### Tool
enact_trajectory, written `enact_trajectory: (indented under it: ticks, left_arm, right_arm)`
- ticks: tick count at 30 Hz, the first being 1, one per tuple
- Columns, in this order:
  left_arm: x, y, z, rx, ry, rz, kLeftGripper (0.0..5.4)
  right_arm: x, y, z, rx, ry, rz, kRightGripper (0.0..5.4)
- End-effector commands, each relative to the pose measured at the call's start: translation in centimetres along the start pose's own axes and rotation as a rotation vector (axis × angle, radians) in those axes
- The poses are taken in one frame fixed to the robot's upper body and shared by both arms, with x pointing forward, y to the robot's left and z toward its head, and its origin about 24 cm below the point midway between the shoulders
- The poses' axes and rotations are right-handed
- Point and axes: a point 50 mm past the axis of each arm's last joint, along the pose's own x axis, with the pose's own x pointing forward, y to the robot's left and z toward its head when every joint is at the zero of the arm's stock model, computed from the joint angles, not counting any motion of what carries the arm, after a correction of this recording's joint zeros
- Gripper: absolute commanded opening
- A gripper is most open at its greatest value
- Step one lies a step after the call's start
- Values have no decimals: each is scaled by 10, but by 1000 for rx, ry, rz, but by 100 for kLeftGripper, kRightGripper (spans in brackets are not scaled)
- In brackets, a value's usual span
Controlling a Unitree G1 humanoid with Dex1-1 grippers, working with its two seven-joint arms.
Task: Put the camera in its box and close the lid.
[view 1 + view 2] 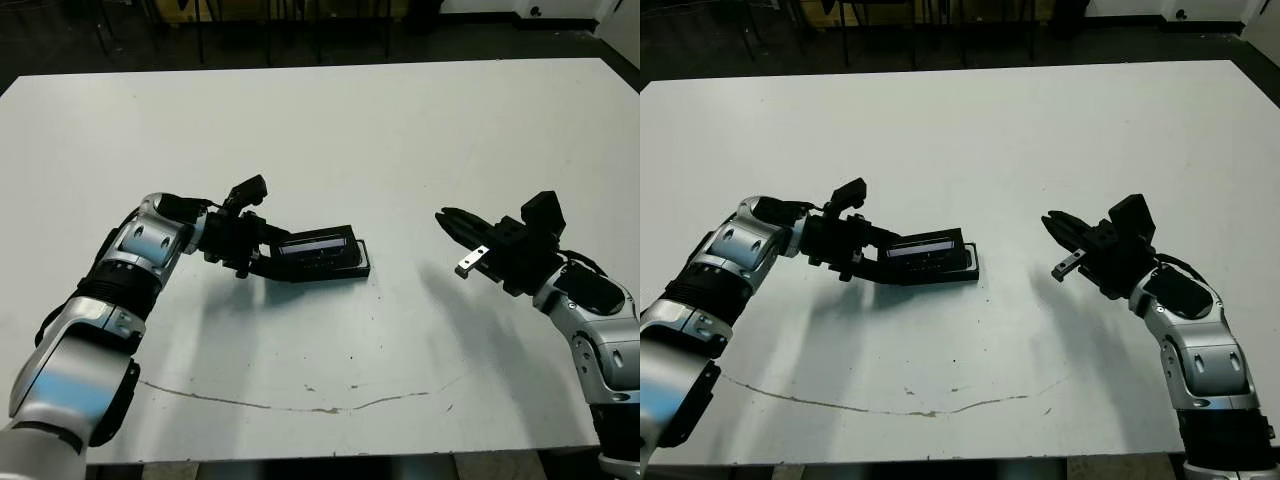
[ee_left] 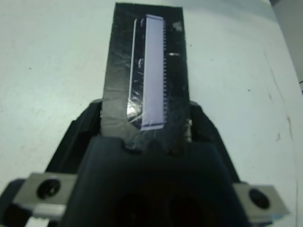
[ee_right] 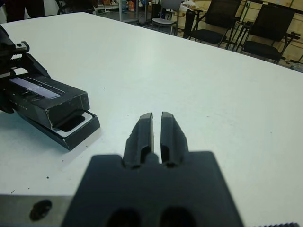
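Here, lid (image 1: 316, 246) in left gripper (image 1: 262, 252) — tilted over box (image 3: 75, 130); right gripper (image 1: 452, 226) well apart

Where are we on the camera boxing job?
The camera isn't visible on the table, so it is probably already boxed, though the box interior is mostly hidden. In hand: the left gripper holds the lid tilted over the box, one end still raised. Left: seat the lid flat. The right gripper is shut and empty.

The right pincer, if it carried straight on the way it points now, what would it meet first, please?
Probably nothing: the right pincer points at bare table, passing beside the lid and box. Depth is uncertain.
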Motion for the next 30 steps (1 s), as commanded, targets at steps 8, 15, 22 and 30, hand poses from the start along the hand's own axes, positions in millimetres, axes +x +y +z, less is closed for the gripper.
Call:
enact_trajectory:
  ticks: [8,15,22,30]
  left_arm:
    - [36,-9,-38,-90,133,-106,279]
    - [39,-7,-45,-84,160,-88,279]
    - [47,-7,-35,-82,126,-115,279]
    - [70,-12,-22,-84,102,-167,279]
  right_arm:
    - [-6,-4,-5,2,25,-4,0]
    - [-8,-6,-5,-18,23,0,0]
    - [-8,-6,-6,0,26,3,0]
    - [-9,-6,-5,-27,25,4,0]
